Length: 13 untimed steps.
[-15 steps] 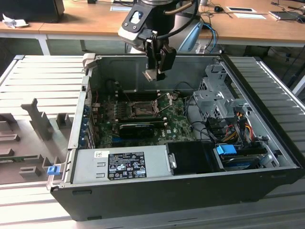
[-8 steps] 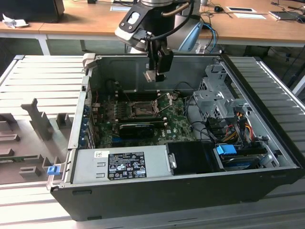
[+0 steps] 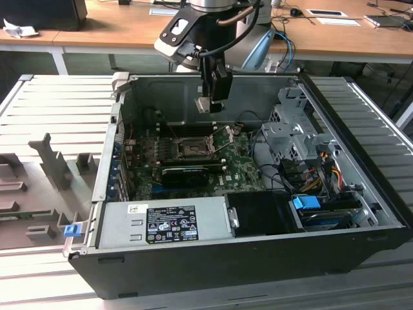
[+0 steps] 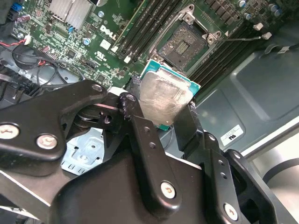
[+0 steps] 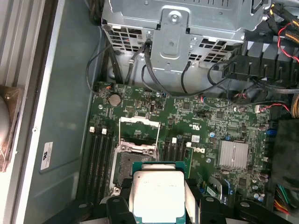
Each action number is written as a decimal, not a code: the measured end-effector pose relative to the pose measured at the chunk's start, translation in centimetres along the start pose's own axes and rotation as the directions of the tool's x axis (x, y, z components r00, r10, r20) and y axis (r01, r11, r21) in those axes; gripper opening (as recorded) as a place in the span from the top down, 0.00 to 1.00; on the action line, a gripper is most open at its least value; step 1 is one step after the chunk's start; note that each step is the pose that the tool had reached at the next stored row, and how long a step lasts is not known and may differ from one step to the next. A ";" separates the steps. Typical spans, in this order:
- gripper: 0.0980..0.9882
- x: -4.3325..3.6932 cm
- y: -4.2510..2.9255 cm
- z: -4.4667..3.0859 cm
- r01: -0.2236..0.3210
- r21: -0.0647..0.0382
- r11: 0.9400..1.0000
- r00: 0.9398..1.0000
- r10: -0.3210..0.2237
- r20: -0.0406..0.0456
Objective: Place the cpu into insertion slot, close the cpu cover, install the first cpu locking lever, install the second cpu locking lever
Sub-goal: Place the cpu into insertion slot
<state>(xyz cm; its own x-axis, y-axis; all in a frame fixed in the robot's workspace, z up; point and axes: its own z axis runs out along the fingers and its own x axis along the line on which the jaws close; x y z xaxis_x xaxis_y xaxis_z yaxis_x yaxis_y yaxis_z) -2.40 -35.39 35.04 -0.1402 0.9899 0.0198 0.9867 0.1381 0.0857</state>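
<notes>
The exterior view looks down into the case [image 3: 258, 258] from afar. Both wrist views hang close over the slot [image 4: 184, 44].

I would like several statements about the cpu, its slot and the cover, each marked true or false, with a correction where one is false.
1. The claw is shut on the cpu. True.
2. The cpu lies in the insertion slot. False: it is held above the board, and the slot is empty.
3. The cpu cover is closed over the slot. False: it stands open, beside the slot.
4. The computer case is open, with the green circuit board in sight. True.
</notes>
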 end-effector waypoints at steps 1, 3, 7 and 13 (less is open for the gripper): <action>0.52 0.00 0.00 0.07 0.000 0.000 1.000 1.000 0.000 0.000; 0.52 -0.01 -0.01 0.16 0.000 0.000 1.000 1.000 0.000 0.000; 0.52 -0.01 -0.02 0.27 0.000 0.001 1.000 1.000 0.000 0.000; 0.52 -0.01 -0.03 0.39 0.000 0.001 1.000 1.000 0.000 0.000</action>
<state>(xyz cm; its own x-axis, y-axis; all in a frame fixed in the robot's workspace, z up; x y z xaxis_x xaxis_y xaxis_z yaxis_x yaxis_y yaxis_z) -2.40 -35.40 34.65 -0.1404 0.9899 0.0200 0.9868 0.1383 0.0847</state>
